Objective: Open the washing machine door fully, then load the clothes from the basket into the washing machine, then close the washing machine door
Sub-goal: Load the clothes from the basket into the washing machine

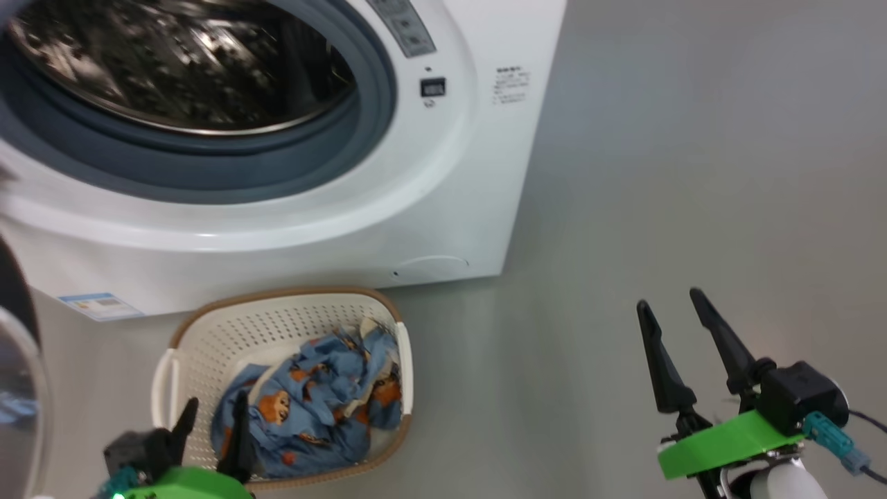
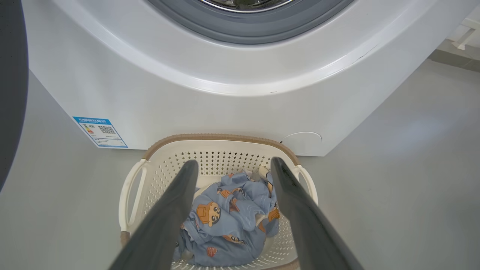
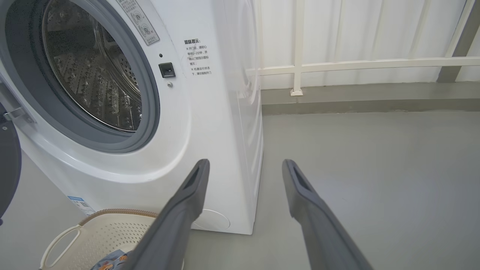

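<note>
Nearest to the camera stood the left gripper (image 1: 215, 407) with its two long dark fingers. They were spread wide over the near left part of the basket, with nothing gripped between them. Whether the tips touched the cloth I could not tell.

On the far left stood the big white boxy washing machine (image 1: 416, 208). Its mouth was open and showed the steel perforated drum (image 1: 180, 62) inside the ring of the grey rubber gasket (image 1: 208, 166). The large round glossy black door (image 2: 11, 75) with its clear glass window was swung out to the left of the machine, at the left edge of the scene. The plain grey floor (image 1: 693, 173) reached to the right and far side.

The small cream-white perforated plastic basket (image 1: 277, 294) with a brown woven-look rim stood on the floor just in front of the machine, on its near side. The soft blue clothes (image 1: 312, 402), printed with orange-brown bear faces and showing a little white cloth, lay crumpled inside the basket, more to its right half.

The right gripper (image 1: 669, 299) hung at the near right over bare floor, well apart from the basket. Its dark fingers were also spread wide and empty.

Low on the front of the machine, the small blue label sticker (image 1: 97, 305) sat at the left, and the round white cap (image 1: 433, 263) sat at the right, just beyond the far right corner of the basket.
</note>
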{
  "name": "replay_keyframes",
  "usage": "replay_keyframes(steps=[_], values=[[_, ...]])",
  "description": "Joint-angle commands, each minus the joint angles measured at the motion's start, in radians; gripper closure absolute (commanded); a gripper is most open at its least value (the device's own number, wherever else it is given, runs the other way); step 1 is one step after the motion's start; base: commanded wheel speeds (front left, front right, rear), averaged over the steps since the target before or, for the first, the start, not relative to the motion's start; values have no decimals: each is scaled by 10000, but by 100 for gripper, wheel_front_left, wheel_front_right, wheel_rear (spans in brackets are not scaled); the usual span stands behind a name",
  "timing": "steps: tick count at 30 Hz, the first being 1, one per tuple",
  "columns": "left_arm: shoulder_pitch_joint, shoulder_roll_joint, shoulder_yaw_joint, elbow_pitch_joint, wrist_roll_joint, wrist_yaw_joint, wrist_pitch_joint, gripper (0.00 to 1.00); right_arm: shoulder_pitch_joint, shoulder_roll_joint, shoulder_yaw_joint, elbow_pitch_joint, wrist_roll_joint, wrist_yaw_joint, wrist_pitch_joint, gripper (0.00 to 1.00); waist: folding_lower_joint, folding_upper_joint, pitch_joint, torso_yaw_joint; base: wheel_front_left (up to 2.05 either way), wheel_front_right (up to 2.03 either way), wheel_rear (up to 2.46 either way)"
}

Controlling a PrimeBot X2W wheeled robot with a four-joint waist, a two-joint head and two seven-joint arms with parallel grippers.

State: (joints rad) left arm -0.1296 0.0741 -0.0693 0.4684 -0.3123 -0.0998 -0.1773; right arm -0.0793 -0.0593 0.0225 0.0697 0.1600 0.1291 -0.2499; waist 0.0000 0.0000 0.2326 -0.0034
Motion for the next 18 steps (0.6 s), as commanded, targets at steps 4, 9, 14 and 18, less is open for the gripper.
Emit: replay_keyframes(steps=[4,9,14,18], values=[[-1020,300,418,989,-794,-168,705,0,-565,63,413,-407,-92,16,-118,0,0,0,1047,-885,0,0,0],[-1568,500,328,1860,-983,-219,1083,0,-741,82,540,-439,-59,16,-118,0,0,0,1372,-1224,0,0,0],[-2145,727,35,2926,-1266,-283,1301,0,-921,88,638,-505,108,16,-118,0,0,0,1736,-1571,0,0,0],[-2747,878,-169,3809,-1504,-300,1544,0,-1132,89,686,-630,170,16,-118,0,0,0,2150,-1770,0,0,0]])
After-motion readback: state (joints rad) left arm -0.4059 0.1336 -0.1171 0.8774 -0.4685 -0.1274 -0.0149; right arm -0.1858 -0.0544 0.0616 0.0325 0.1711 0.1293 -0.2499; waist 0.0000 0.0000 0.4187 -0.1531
